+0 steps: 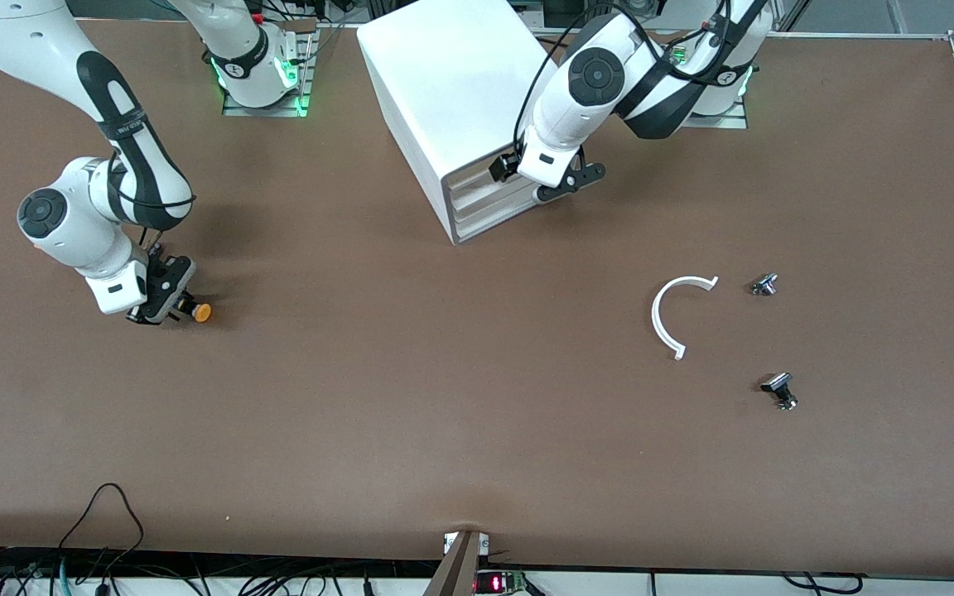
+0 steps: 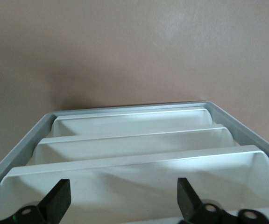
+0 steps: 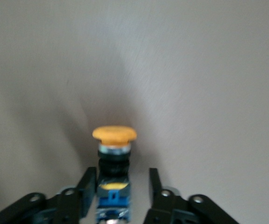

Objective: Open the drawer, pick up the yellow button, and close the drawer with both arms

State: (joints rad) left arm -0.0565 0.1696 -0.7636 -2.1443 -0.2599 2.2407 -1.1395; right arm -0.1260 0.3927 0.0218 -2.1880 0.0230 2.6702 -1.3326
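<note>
The button [image 1: 199, 312] lies on its side on the brown table toward the right arm's end, orange cap pointing away from my right gripper [image 1: 185, 305]. In the right wrist view its black-and-blue body [image 3: 114, 186] sits between the fingers of the right gripper [image 3: 121, 173], which is open, with a gap showing beside the button. My left gripper [image 1: 570, 184] is open over the front of the white cabinet [image 1: 444, 83]. In the left wrist view the left gripper [image 2: 123, 186] has its fingers spread wide in front of the uppermost drawer [image 2: 134, 172]. The stacked drawer fronts [image 1: 489, 199] look pushed in.
A white C-shaped piece [image 1: 676, 319] lies toward the left arm's end, nearer the front camera than the cabinet. Two small dark metal parts [image 1: 765, 284] [image 1: 779, 389] lie beside it. Black cables [image 1: 104, 513] hang at the table's front edge.
</note>
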